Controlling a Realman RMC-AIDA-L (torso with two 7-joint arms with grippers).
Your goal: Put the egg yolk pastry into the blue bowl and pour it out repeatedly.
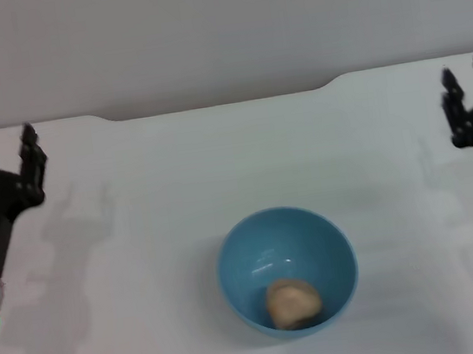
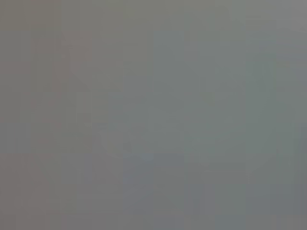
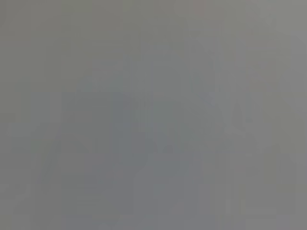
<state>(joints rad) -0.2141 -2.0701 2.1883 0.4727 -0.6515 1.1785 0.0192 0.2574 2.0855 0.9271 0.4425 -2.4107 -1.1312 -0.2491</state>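
Observation:
The light-blue bowl [image 1: 286, 272] stands upright on the white table, near the front and about the middle in the head view. The beige egg yolk pastry [image 1: 292, 302] lies inside it, against the near wall. My left gripper [image 1: 5, 144] is far off at the left edge of the table, open and holding nothing. At the right edge my right gripper [image 1: 465, 81] is also open and empty. Both are well apart from the bowl. The two wrist views show only a flat grey field.
The white table [image 1: 138, 225] ends at a far edge with a notch, below a pale wall. Faint shadows of the arms fall on the table beside each gripper.

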